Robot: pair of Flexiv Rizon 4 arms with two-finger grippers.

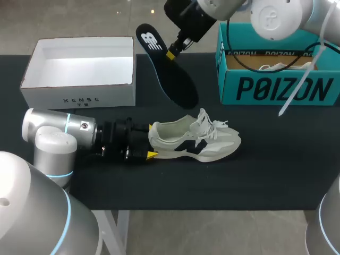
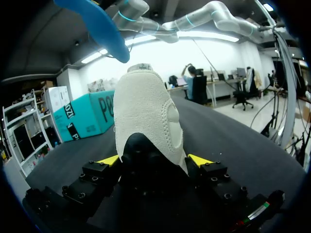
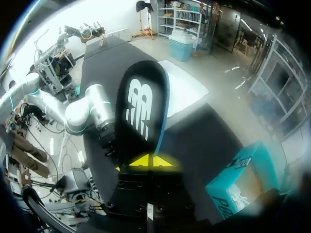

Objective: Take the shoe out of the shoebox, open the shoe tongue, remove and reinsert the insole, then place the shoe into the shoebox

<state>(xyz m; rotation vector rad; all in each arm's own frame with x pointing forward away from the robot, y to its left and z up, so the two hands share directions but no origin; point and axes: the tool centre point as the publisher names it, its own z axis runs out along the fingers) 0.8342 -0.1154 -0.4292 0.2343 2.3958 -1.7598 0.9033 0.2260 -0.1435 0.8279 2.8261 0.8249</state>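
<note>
Near the middle of the table the shoe [image 1: 197, 140] lies with its toe towards the right edge and its heel clamped between the fingers of my left claw [image 1: 151, 141], one yellow tip on each side. Over the far edge, between the white shoebox [image 1: 79, 95] at the far left corner and the teal box [image 1: 276, 87] at the far right, my right claw [image 1: 171, 53] is pinched on the black insole [image 1: 178, 79] and holds it in the air, clear of the shoe. I judge that the insole is out and that putting it back is the step in hand. The next move calls for bringing it down into the shoe's opening while my left claw steadies the heel. Only the head view shows shoe, insole and both boxes together. The left wrist view shows the pale heel filling the gap between my tips, with the insole's blue underside overhead. The right wrist view shows the insole's printed top, and no shoe.
</note>
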